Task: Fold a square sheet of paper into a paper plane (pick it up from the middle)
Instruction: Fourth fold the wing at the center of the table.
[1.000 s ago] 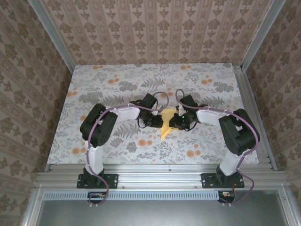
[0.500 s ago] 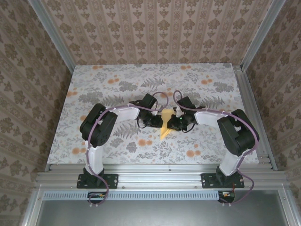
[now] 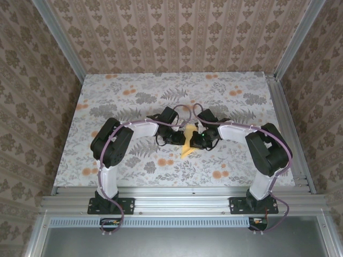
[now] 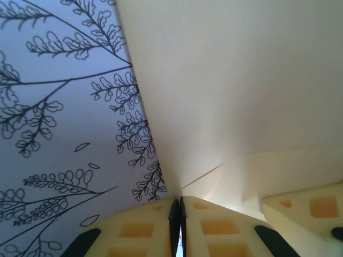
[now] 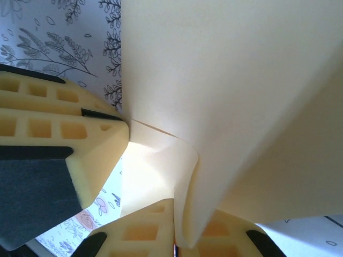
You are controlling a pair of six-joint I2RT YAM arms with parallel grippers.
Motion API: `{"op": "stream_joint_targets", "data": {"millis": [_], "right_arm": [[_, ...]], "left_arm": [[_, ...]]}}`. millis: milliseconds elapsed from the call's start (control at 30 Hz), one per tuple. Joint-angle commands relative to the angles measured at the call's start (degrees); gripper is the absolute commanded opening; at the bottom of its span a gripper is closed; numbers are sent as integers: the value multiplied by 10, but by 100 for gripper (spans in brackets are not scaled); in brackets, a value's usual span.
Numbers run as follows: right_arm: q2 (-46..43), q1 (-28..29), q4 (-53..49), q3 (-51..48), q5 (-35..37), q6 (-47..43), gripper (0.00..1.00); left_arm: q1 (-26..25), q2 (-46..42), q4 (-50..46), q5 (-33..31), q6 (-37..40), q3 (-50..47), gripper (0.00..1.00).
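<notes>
The square sheet of paper [image 3: 187,144] is pale yellow and folded into a narrow wedge like a paper plane. It rests at the table's middle, its tip pointing toward the near edge. My left gripper [image 3: 178,138] is slightly open on its left side. In the left wrist view the paper [image 4: 241,80] rises out of the slightly open left gripper [image 4: 177,214]. My right gripper [image 3: 196,140] is shut on the right side. In the right wrist view a folded layer of the paper [image 5: 225,80] is pinched in the right gripper [image 5: 185,238]. The left arm's fingers [image 5: 59,134] sit close beside it.
The table [image 3: 134,96] has a grey leaf and orange flower print. Patterned walls and metal rails [image 3: 286,128] close it in on three sides. Both arms bend inward and meet at the centre, with open surface to the far side and both flanks.
My right gripper has slid left against the paper and shut on it. The paper now looks narrower and more upright between the two grippers. The left gripper has held still.
</notes>
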Motion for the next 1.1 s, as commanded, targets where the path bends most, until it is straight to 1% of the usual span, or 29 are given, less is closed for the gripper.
{"op": "stream_joint_targets", "data": {"millis": [0, 233, 533, 800, 1067], "right_arm": [[14, 6, -29, 22, 8, -10, 12], [6, 5, -9, 22, -16, 8, 22], [-37, -9, -15, 10, -26, 12, 26], [-45, -17, -16, 3, -32, 10, 23], [-34, -19, -13, 12, -40, 11, 15]], "left_arm": [[-10, 39, -11, -19, 7, -28, 14], [-9, 39, -9, -18, 6, -32, 14], [-6, 37, -12, -17, 9, -33, 14], [-5, 36, -13, -17, 11, -33, 14], [-5, 36, -14, -15, 12, -31, 14]]}}
